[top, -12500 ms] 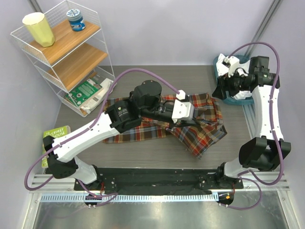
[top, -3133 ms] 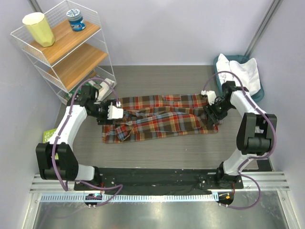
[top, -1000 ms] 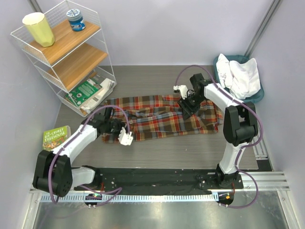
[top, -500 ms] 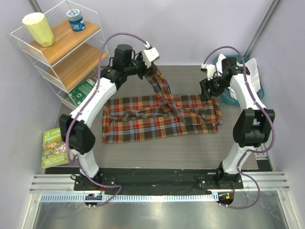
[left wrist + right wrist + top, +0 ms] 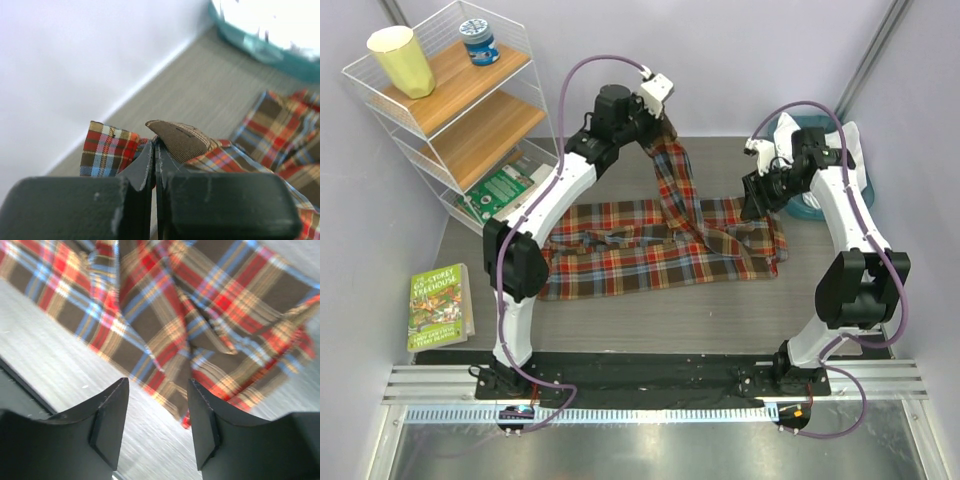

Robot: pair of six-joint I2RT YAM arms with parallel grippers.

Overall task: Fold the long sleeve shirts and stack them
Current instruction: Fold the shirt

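**Plaid strip raised at the back, right jaws empty**

The plaid shirt lies spread across the middle of the grey wood-grain table, rumpled along its top edge. One long strip of it rises steeply from the right half of the cloth up toward the back wall. The white shirt sits heaped in the teal basket at the table's far right corner, well apart from the plaid's body.

Around you, pale lilac walls close in the table. A wire shelf stands at the far left with a yellow cup and a blue jar on its top board, and a book lies on the table's front left corner.

Your left arm reaches high and far back. Its left gripper is pinched tight on the brown-lined end of that raised strip. Your right arm stretches up and bends inward. The right gripper hangs above the plaid's right edge, its jaws apart with nothing between them.
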